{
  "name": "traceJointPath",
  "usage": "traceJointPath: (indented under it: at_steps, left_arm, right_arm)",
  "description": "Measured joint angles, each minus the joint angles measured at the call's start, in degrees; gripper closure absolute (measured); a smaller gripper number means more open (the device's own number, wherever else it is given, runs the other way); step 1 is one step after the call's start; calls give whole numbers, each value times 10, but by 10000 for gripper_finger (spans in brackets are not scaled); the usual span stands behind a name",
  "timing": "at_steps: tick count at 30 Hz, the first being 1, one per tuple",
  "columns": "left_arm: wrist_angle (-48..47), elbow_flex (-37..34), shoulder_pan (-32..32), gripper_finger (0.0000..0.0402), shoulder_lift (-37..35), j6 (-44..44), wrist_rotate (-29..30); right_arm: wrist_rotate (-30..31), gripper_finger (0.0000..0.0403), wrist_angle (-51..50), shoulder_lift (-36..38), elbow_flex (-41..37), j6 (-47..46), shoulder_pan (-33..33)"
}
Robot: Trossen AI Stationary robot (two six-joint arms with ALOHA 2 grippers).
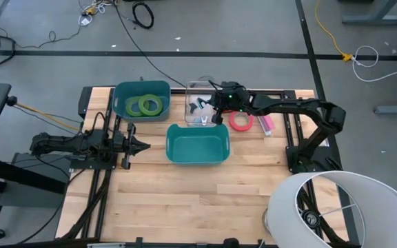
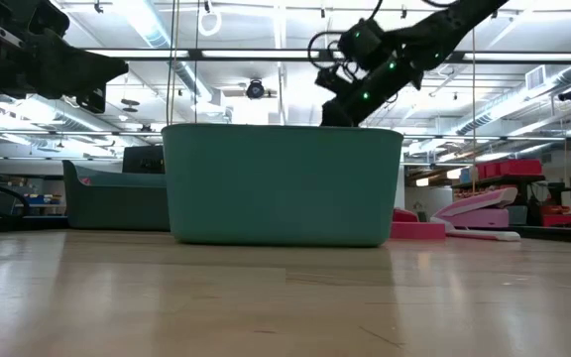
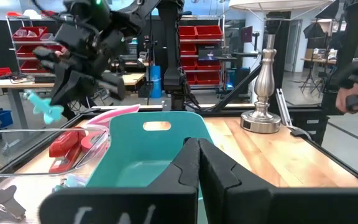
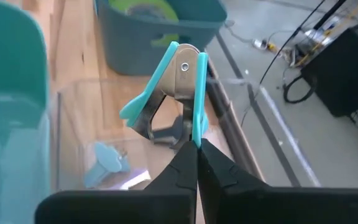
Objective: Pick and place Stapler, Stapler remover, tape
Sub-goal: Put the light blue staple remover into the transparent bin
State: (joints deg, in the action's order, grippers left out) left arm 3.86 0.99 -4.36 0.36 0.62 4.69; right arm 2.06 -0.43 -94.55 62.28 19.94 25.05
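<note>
My right gripper (image 4: 197,151) hangs over the clear box (image 1: 200,88) at the table's far middle, shut on a teal stapler remover (image 4: 169,93). Another teal remover (image 4: 107,163) lies on the box's floor. Two green tape rolls (image 1: 145,105) lie flat in the dark teal bin (image 1: 121,91). A pinkish-red tape roll (image 1: 240,122) and a pink stapler (image 1: 266,124) lie on the table right of the box. My left gripper (image 1: 142,145) stays shut and level at the table's left, pointing at the teal tub (image 1: 197,160). My right gripper pinches the free end of one teal wing (image 4: 196,132) of the stapler remover between its two fingertips. The fingers slant down from the table's right side. The remover is lifted clear above the clear box, its hinged end away from the fingers and its other wing spread free.
The teal tub stands at the table's middle, just near of the clear box. A white lampshade (image 1: 336,210) on a metal stand fills the near right corner. Bare wood lies along the near edge.
</note>
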Motion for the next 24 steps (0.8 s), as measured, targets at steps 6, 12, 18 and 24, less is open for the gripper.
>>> traceJointPath:
  at_steps: [6,12,18,24]
  left_arm:
    - [0,0,0,399,0,0,0]
    - [0,0,0,399,0,0,0]
    - [0,0,0,399,0,0,0]
    - [0,0,0,399,0,0,0]
  right_arm:
    - [0,399,8,-35,0,0,12]
    - [0,399,12,-45,0,0,18]
    - [0,399,18,-45,0,-50,32]
    - [8,399,18,-45,0,-75,43]
